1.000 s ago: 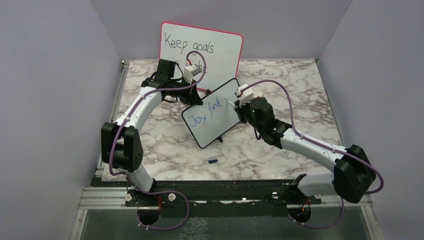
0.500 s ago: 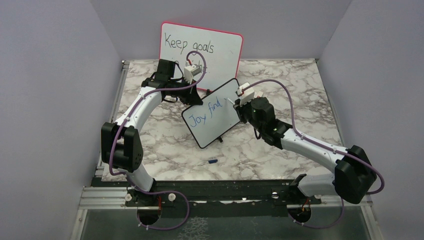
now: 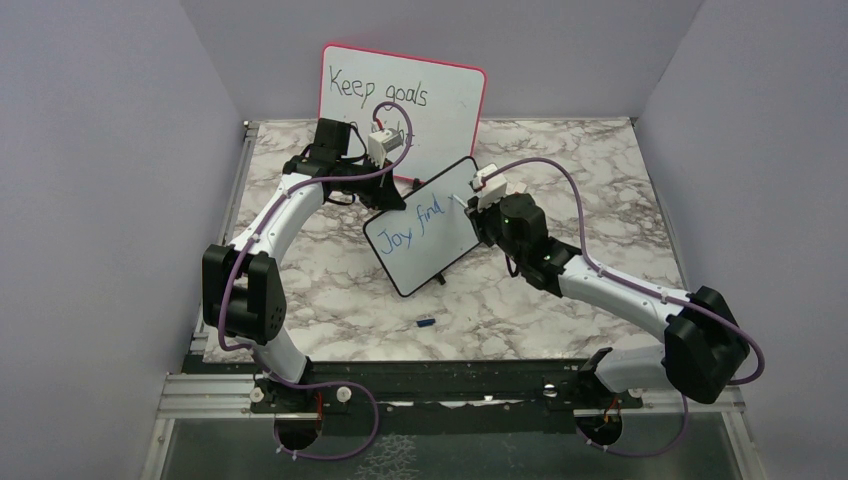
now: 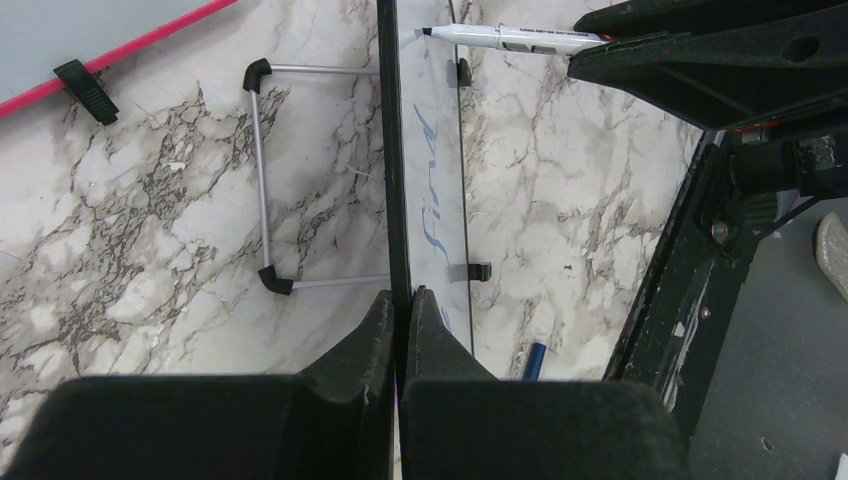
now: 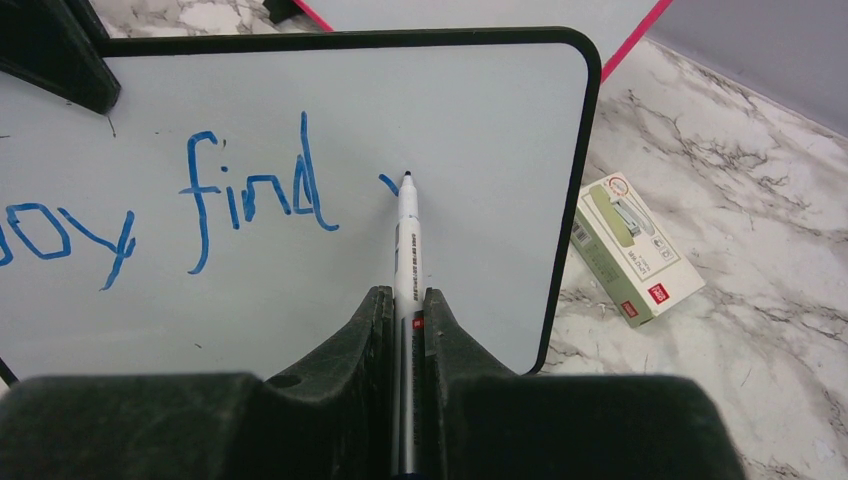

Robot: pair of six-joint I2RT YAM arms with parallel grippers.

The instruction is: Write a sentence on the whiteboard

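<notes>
The black-framed whiteboard (image 3: 425,228) stands tilted mid-table; it also shows in the right wrist view (image 5: 480,110) and edge-on in the left wrist view (image 4: 390,150). Blue words "Joy find" (image 5: 250,195) are on it, with a short new stroke (image 5: 385,183) to their right. My left gripper (image 4: 401,298) is shut on the board's black frame. My right gripper (image 5: 405,298) is shut on a white marker (image 5: 407,240), its tip touching the board by the new stroke. The marker (image 4: 510,38) also shows in the left wrist view.
The pink-framed whiteboard (image 3: 403,105) reading "Keep goals" stands at the back. A small green-and-white box (image 5: 635,248) lies right of the black board. A blue marker cap (image 3: 424,322) lies on the marble table near the front. Grey walls enclose the table.
The right arm has shifted very slightly; the marker tip stays on the board right of "find". The left arm and board have not moved.
</notes>
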